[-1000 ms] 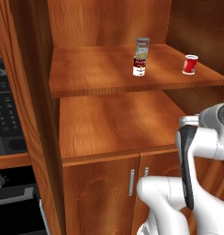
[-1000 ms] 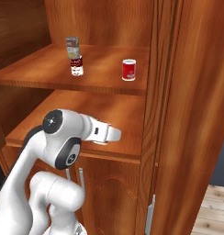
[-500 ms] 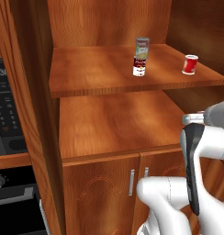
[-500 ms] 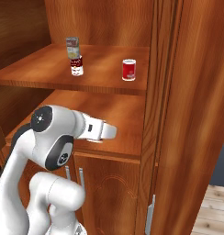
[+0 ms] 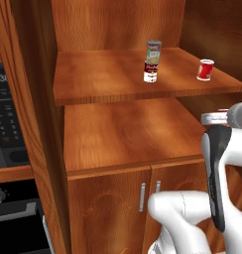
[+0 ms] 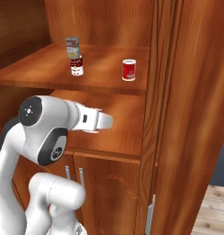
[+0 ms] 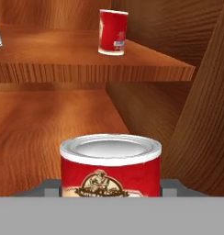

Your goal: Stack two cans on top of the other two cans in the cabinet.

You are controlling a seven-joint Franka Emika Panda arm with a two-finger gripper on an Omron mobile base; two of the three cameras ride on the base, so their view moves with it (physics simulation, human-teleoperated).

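Up on the cabinet's upper shelf a grey-green can stands on top of the red-over-white can, the pair upright near the middle of the board. The same stack shows in the right base view, grey-green can over red-over-white can. A plain red can stands alone on the same shelf, well apart to the right of the stack and near the front edge; in the right base view it sits close to the cabinet's right side wall, and in the hand view it appears at the top, upright on the shelf board.

Lower down, the arm reaches in over the lower shelf, its hand pointing toward the back wall. In the hand view a labelled can with a red body, a yellowish label patch and a silver-white lid sits right in front of the camera, upright, between the gripper's grey fingers, which show at both of its sides. The fingers look closed on this can, holding it above the lower shelf, below the level of the upper board.

Two lower doors with slim metal handles are shut beneath the shelves. A black oven stands to the cabinet's left.
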